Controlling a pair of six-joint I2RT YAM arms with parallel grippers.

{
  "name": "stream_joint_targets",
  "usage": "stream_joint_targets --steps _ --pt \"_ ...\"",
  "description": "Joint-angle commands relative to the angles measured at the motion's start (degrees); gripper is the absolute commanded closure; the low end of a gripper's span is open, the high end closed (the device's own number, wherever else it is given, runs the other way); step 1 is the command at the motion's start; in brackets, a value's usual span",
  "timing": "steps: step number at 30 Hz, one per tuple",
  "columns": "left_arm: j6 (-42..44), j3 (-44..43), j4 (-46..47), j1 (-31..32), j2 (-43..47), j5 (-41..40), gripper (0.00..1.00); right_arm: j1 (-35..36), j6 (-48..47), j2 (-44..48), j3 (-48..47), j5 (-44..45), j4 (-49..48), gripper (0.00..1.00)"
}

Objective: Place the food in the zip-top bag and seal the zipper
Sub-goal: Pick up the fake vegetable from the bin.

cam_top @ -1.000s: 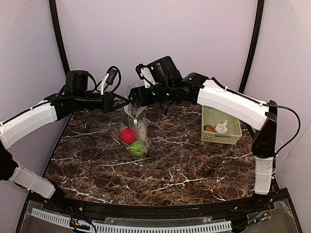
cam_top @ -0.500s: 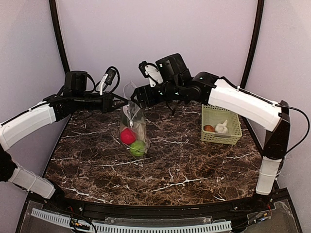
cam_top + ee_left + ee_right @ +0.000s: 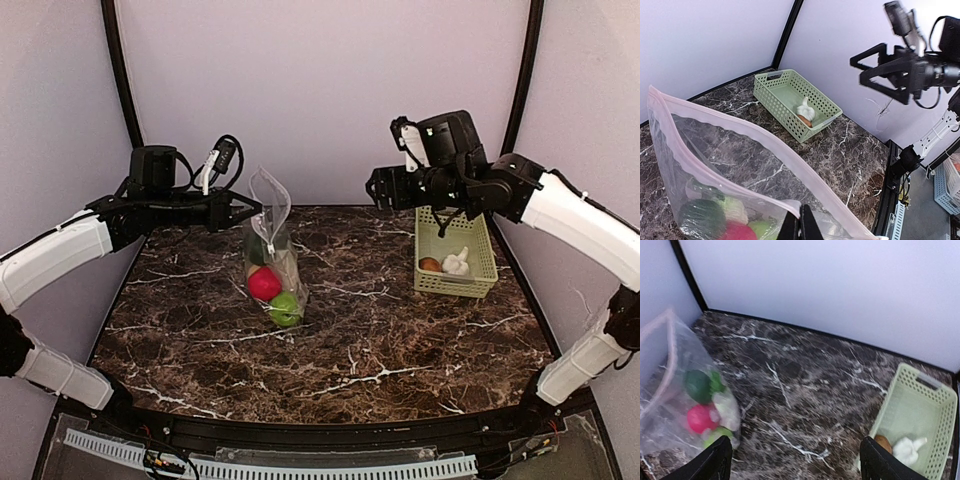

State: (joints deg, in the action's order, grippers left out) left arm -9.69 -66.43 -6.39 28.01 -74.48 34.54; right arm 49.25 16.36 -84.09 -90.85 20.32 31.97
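Plastic bag (image 3: 272, 262), clear, stands upright toward the back edge of the table (image 3: 400, 330), left of centre, bottom resting on the marble, top lifted. Mouth gapes open; the pink zipper (image 3: 740, 132) is unsealed, its two lips spread apart in the left wrist view. Inside, low in the bag: red apple (image 3: 264, 283), green apple (image 3: 285, 308) under it toward the near side, a dark green piece (image 3: 258, 250) above them, and a radish (image 3: 726, 407), white with green leaves, between the dark piece and the apples. The pieces are bunched together, touching. Left gripper (image 3: 250, 210) pinches the bag's top rim from the left, fingers closed narrow on the plastic at the zipper lip, arm reaching in from the left edge. Right gripper (image 3: 380, 190) hangs in the air over the back edge right of centre, well apart from the bag, touching nothing; fingers spread wide, nothing between them, both tips showing at the bottom corners of the right wrist view. Pale green lattice basket (image 3: 482, 270) sits by the right edge near the back right corner, below and just right of the right gripper. In it: garlic (image 3: 457, 262), white, and a brown piece at its left, both at the basket's near end, touching or nearly so. Far half of the basket shows bare lattice floor. Table is dark brown marble with white veins; lilac walls (image 3: 320, 90) close off the back and sides.
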Motion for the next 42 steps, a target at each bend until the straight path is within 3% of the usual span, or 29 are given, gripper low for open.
stream_joint_targets --steps 1,9,18,29,42 --pt "0.1 0.7 1.4 -0.1 1.5 -0.2 0.99 -8.7 5.0 2.5 8.7 -1.3 4.8 0.15" --pt "0.3 0.7 1.4 -0.1 1.6 -0.2 0.99 -23.9 4.5 -0.4 18.5 -4.8 3.4 0.17" --pt "0.5 0.6 1.4 -0.1 1.9 -0.2 0.99 -36.9 1.9 -9.5 21.8 -9.9 -3.9 0.22" --pt "0.9 0.6 1.1 -0.1 2.0 -0.5 0.99 -42.5 0.8 -21.1 17.1 -12.6 -10.2 0.37" --pt "1.4 0.4 0.6 -0.1 1.5 -0.8 0.99 -43.1 0.3 -26.9 13.9 -9.2 -12.0 0.69"
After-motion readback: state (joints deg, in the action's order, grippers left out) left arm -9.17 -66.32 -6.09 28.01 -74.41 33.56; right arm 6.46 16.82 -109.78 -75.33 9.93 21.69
